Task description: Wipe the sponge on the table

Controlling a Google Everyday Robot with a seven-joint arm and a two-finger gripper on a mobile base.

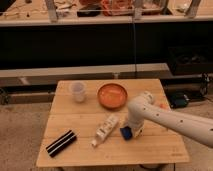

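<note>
The sponge [126, 133] is a small blue block lying on the light wooden table [85, 120], right of centre near the front. My white arm reaches in from the lower right, and my gripper [134, 131] points down right at the sponge, covering its right part. The arm hides the fingertips and how they meet the sponge.
A white bottle [105, 129] lies on its side just left of the sponge. An orange bowl [112, 95] and a clear cup [78, 91] stand at the back of the table. A black block with white stripes [61, 143] lies front left. A long shelf [100, 20] runs behind.
</note>
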